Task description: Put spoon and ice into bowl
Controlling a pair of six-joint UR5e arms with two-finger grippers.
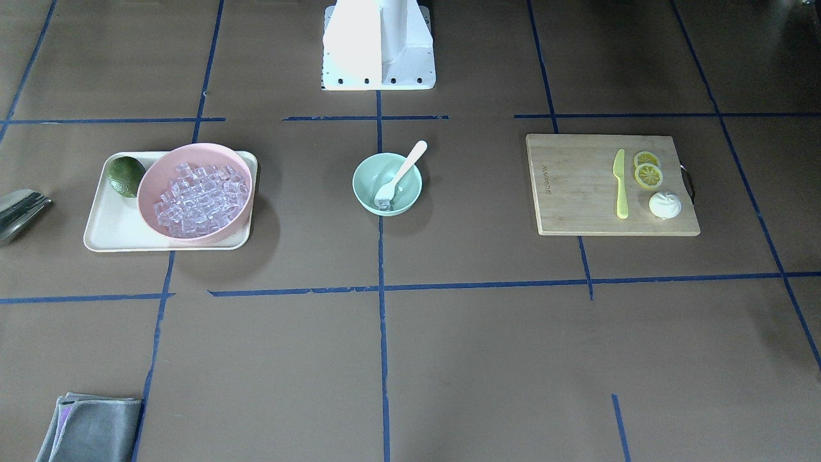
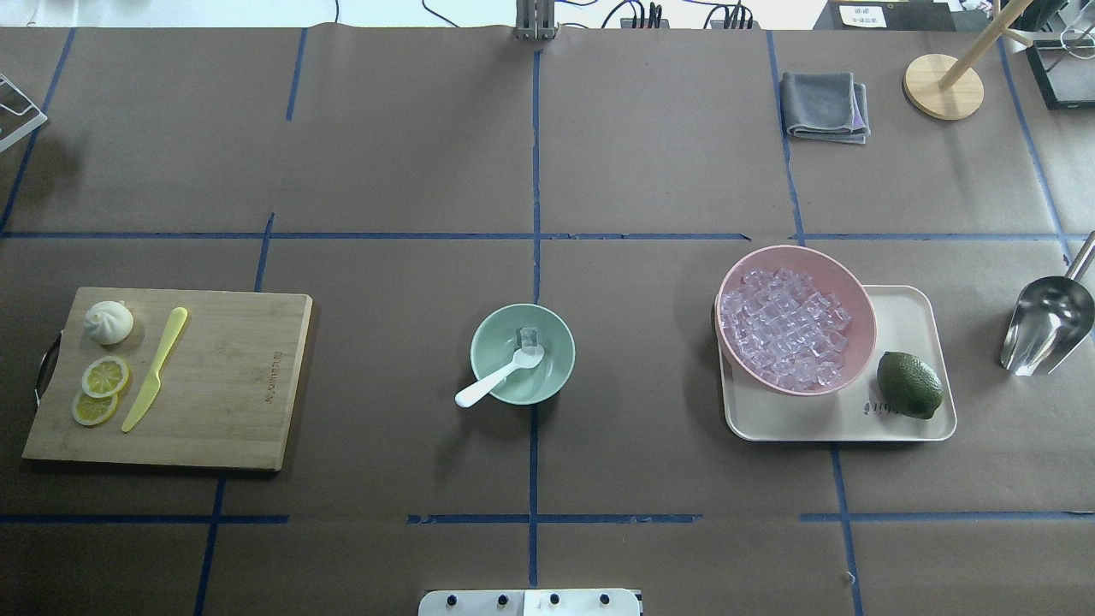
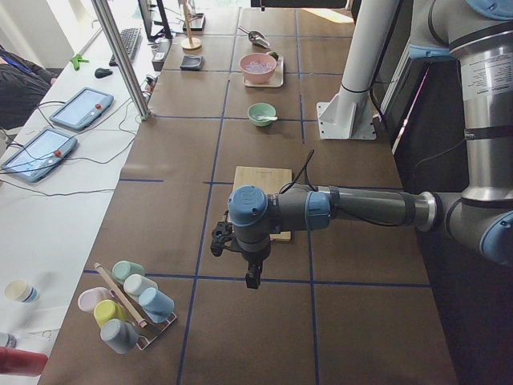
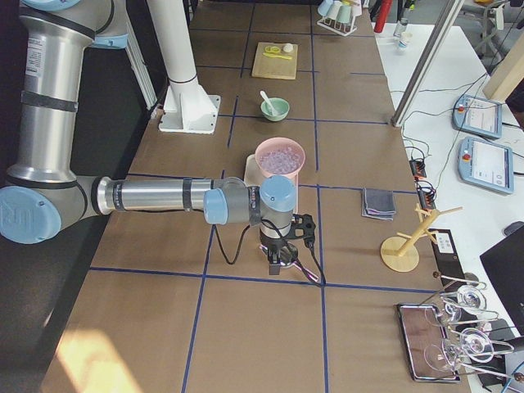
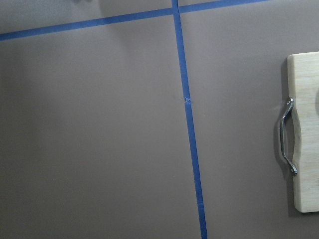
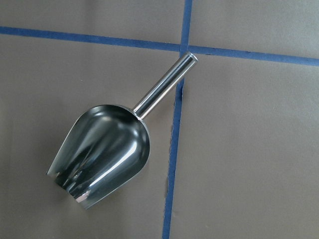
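Observation:
The mint-green bowl (image 2: 547,375) stands at the table's middle. The white spoon (image 2: 496,379) lies in it, scoop inside and handle leaning over the rim. One clear ice cube (image 2: 529,337) sits in the bowl by the scoop. Many more ice cubes (image 2: 787,329) fill the pink bowl (image 2: 855,295). The bowl (image 1: 369,176) and spoon (image 1: 405,168) also show in the front-facing view. My left gripper (image 3: 250,281) hangs above the table beyond the cutting board's end. My right gripper (image 4: 278,266) hangs above the metal scoop. I cannot tell whether either is open or shut.
The pink bowl and an avocado (image 2: 909,385) sit on a cream tray (image 2: 907,312). A metal scoop (image 2: 1045,325) lies to its right. A cutting board (image 2: 231,376) at the left holds a yellow-green knife (image 2: 154,370), lemon slices and a bun. A grey cloth (image 2: 825,106) lies far right.

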